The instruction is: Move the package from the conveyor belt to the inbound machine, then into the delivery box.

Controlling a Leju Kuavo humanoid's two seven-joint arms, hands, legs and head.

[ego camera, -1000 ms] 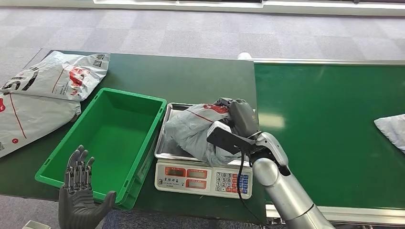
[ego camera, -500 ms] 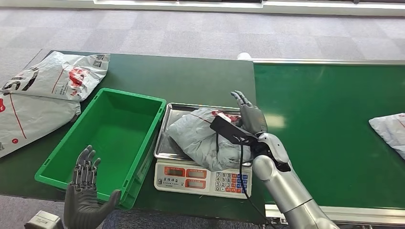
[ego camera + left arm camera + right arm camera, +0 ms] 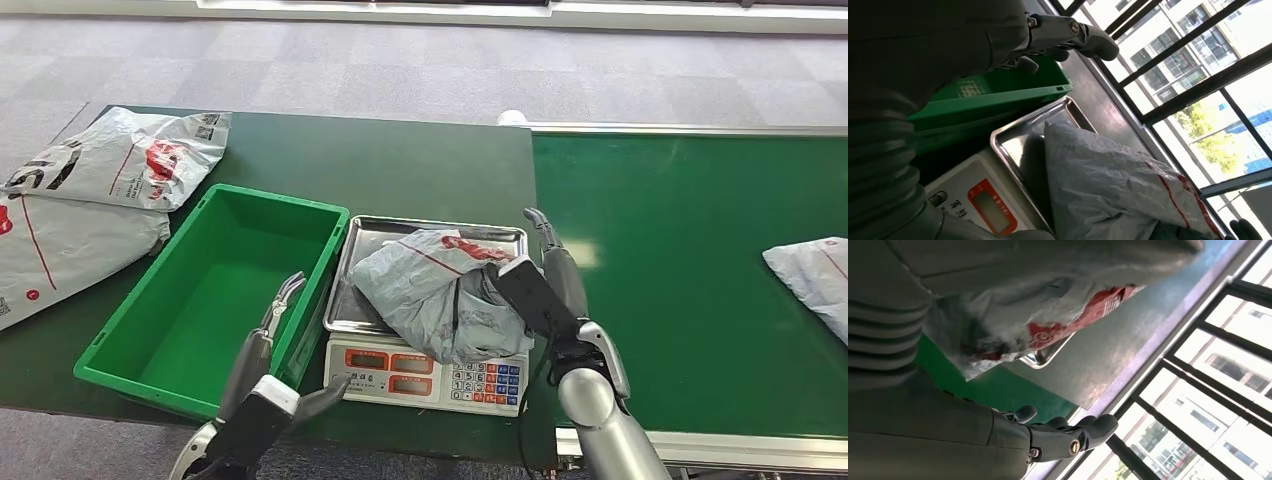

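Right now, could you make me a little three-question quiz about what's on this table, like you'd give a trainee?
1. True or false: the package lies on the scale tray.
2. What is inside the green bin? A) a package B) nothing C) a scale
3. Fill in: beside the package, the right hand is ____ and holds nothing.

Key: 1 true. 2 B. 3 open. The left hand, also open, reaches in between the bin and the scale. A second package waits on the belt, and two more bags lie beyond the bin.
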